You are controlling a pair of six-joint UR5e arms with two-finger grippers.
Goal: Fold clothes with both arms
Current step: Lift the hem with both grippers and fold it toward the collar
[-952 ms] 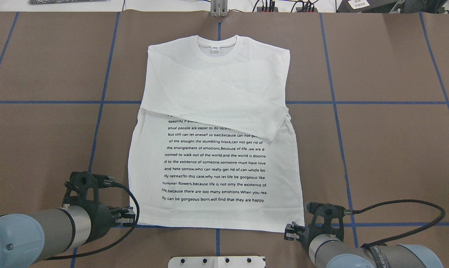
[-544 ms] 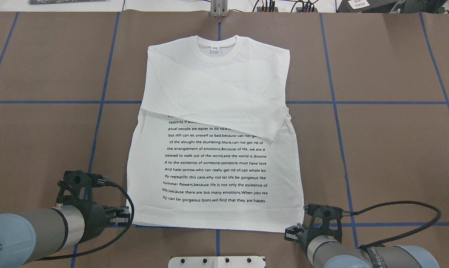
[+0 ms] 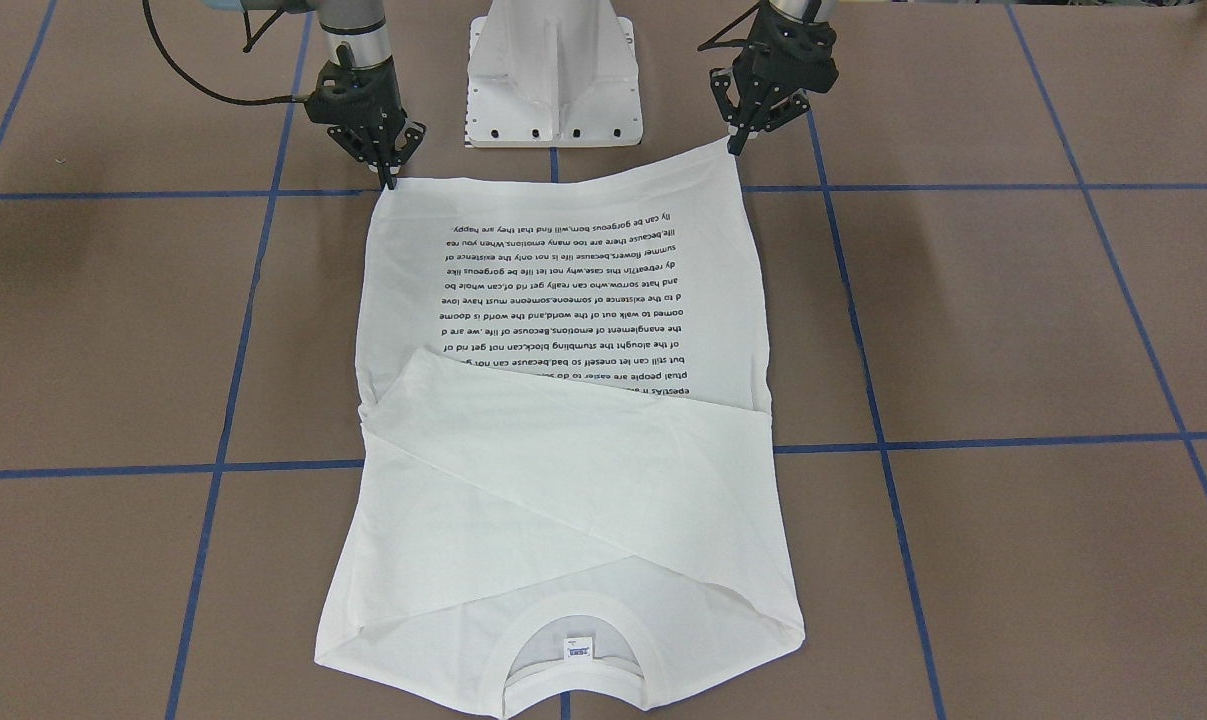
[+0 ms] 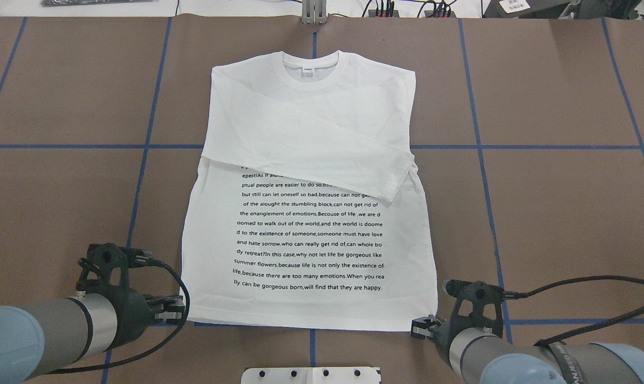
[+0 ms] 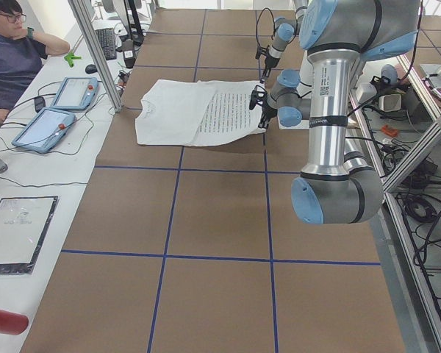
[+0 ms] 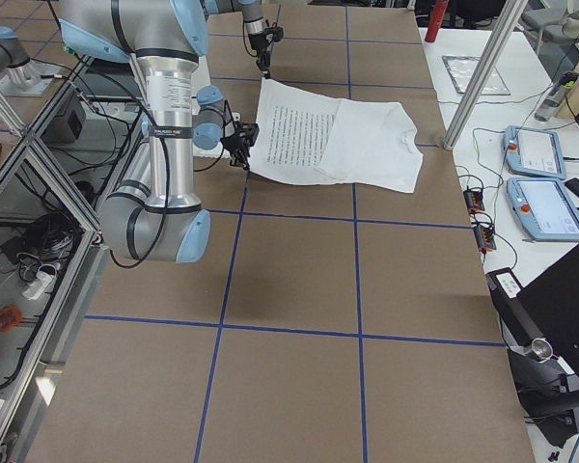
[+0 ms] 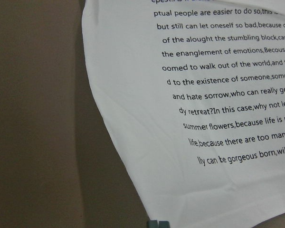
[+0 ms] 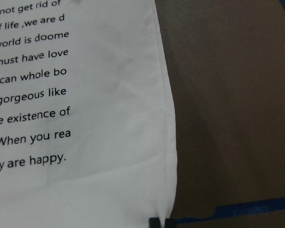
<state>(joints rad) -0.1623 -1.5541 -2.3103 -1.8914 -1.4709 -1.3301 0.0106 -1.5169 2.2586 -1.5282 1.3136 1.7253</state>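
you can see the white t-shirt [image 4: 311, 309] lying in the middle of the brown table [image 4: 567, 213], with its collar [image 4: 311, 80] at the side far from the robot and its hem at the near side. a long sleeve [image 4: 354, 165] is folded across the chest and covers the top lines of the black printed text [image 4: 308, 234]. the left gripper [image 4: 179, 312] is at the left corner of the hem, and its jaws are closed together on the edge of the cloth. the right gripper [image 4: 419, 328] is at the right corner, and its jaws pinch the hem in the same way. in the side views both corners are raised a little from the table, while the rest of the shirt lies flat.
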